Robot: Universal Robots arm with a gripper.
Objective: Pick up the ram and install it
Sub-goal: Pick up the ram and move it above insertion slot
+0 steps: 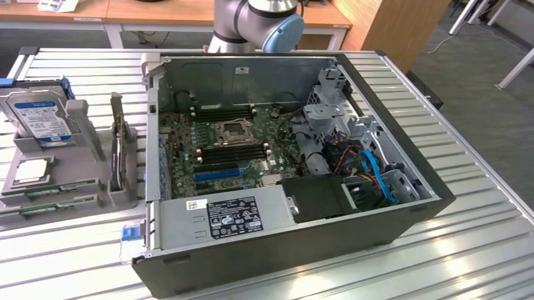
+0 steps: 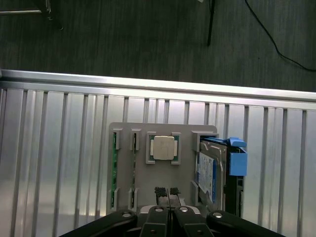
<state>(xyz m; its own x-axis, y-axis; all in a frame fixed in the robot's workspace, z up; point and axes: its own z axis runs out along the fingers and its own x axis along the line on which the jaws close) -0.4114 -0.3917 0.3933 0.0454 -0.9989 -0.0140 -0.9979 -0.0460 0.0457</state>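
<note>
Two ram sticks stand edge-up in slots of the grey holder (image 2: 148, 185); one ram (image 2: 114, 170) is at the holder's outer side, the other (image 2: 134, 170) beside it. In the exterior view the ram (image 1: 50, 189) shows as thin green strips at the holder's front, at that view's left. My gripper (image 2: 168, 191) hangs well above the holder, shut, with nothing between its black fingertips. It is over the holder's edge near the CPU (image 2: 163, 148), apart from the ram. The open computer case (image 1: 401, 215) lies on its side with the motherboard (image 1: 187, 147) and its black memory slots (image 1: 234, 153) exposed.
The holder also carries a blue-labelled hard drive (image 1: 42, 119) in a blue caddy (image 2: 237, 163) and a dark expansion card (image 1: 117, 144) standing upright. The arm's base (image 1: 250, 25) rises behind the case. The slatted metal table (image 1: 467, 237) ends at an edge (image 2: 158, 84) beyond the holder.
</note>
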